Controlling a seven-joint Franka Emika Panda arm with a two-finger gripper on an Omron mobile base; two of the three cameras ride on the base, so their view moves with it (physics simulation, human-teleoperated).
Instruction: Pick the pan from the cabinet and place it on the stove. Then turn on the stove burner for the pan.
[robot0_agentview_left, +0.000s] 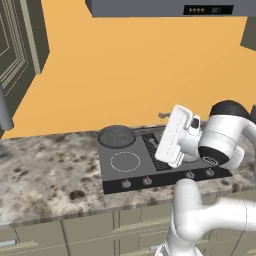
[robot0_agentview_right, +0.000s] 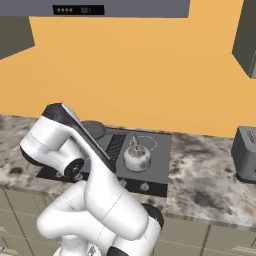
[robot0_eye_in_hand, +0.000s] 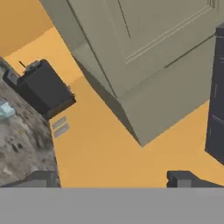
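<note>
Stove (robot0_agentview_left: 131, 169) holds pan (robot0_agentview_left: 116, 136); claw (robot0_eye_in_hand: 113, 179) elsewhere.

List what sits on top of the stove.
On the stove: the pan at its back left and a silvery kettle on the right. The arm hides part of the glass.

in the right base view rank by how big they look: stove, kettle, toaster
1. stove, clearly the largest
2. toaster, though the frame's edge cuts it off
3. kettle, the smallest, sitting on the stove

Arm hides part of the stove (robot0_agentview_left: 131, 165).
</note>
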